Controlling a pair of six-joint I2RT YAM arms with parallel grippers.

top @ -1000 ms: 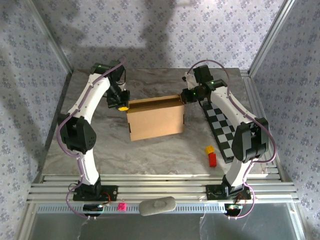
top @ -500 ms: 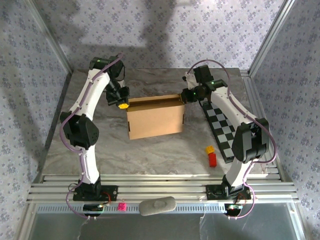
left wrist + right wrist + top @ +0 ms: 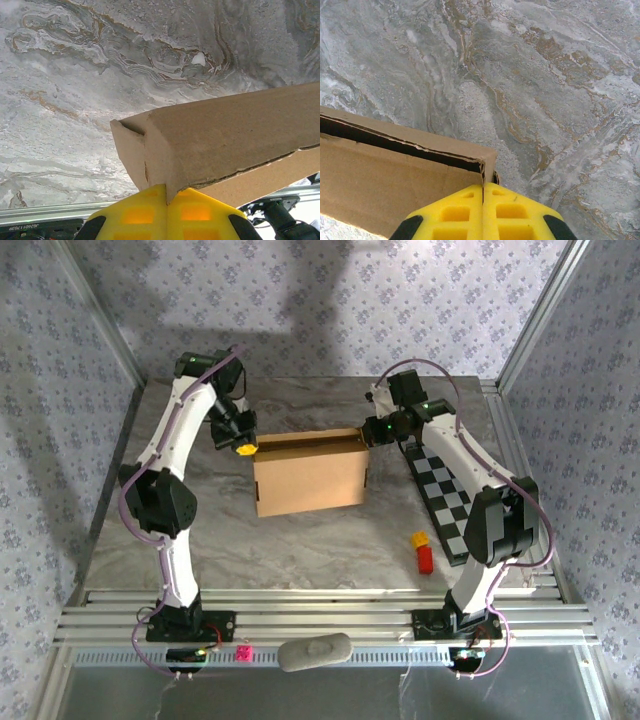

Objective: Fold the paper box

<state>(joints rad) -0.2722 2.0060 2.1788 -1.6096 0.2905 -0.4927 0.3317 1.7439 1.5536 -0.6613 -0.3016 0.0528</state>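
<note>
Left claw (image 3: 243,447) shifted, touching paper box (image 3: 310,483) corner.

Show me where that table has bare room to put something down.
Widest: marble between the paper box and the near rail, left of the yellow block and red block. Also behind the box. Crowded: the box's far corners at the left gripper and right gripper, and the checkered board.
</note>
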